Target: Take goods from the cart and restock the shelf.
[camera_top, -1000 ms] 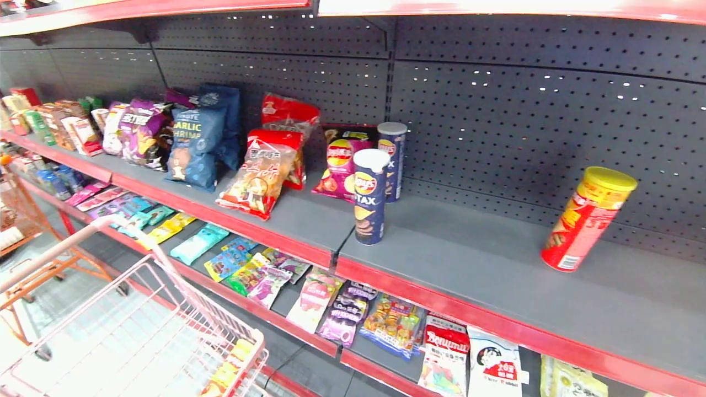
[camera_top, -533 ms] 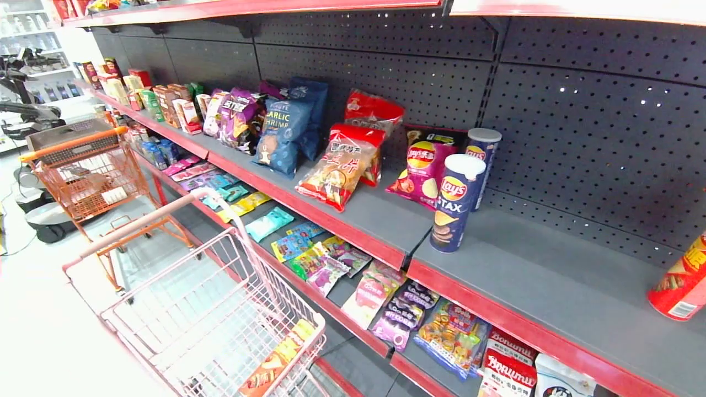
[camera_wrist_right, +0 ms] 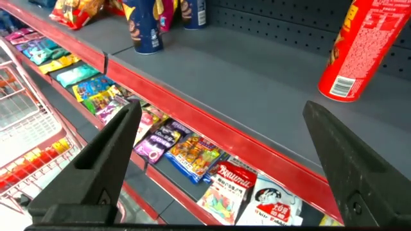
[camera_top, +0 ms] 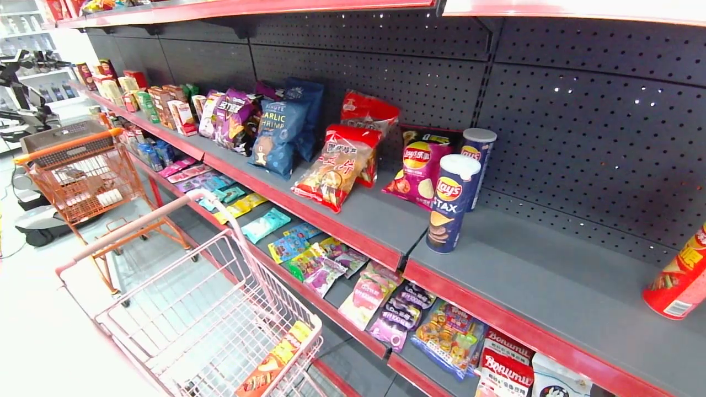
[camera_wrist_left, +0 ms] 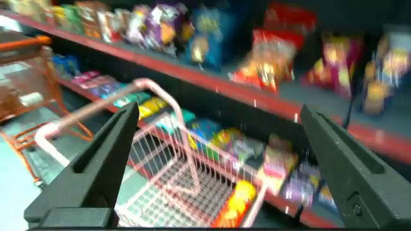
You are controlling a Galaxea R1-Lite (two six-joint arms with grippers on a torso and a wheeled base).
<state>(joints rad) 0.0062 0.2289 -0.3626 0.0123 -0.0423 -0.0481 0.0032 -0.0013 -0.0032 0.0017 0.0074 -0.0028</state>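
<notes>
Where the aisle opens at far left, an orange cart (camera_top: 66, 146) stands on the floor, well apart from the pink cart (camera_top: 132, 226). Pink cart sits just beside the lower shelf row. One orange-yellow snack pack (camera_top: 270, 366) lies in it, against the wire wall nearest the shelf.

Left gripper (camera_wrist_left: 218, 160) hangs above the pink cart, fingers spread wide, nothing between them.

Shelf (camera_top: 551, 275), middle deck, from the left:
- small boxes, then purple bags
- blue bags (camera_top: 278, 135)
- red bags (camera_top: 336, 171)
- pink chip bag (camera_top: 416, 171) leaning toward the pegboard back

Blue can (camera_top: 452, 204) is upright near the front edge. Second blue can (camera_top: 479, 157) is upright just behind it, by the pegboard. Flat candy packets (camera_top: 367, 292) lie in a row on the deck below.

Red can (camera_top: 678, 275) stands on its base at far right, well apart from the blue cans and cut by the frame edge.

Right gripper (camera_wrist_right: 225, 167) hangs in front of the shelf's red lip, fingers wide apart, holding nothing. The red can is on the deck beyond it.
</notes>
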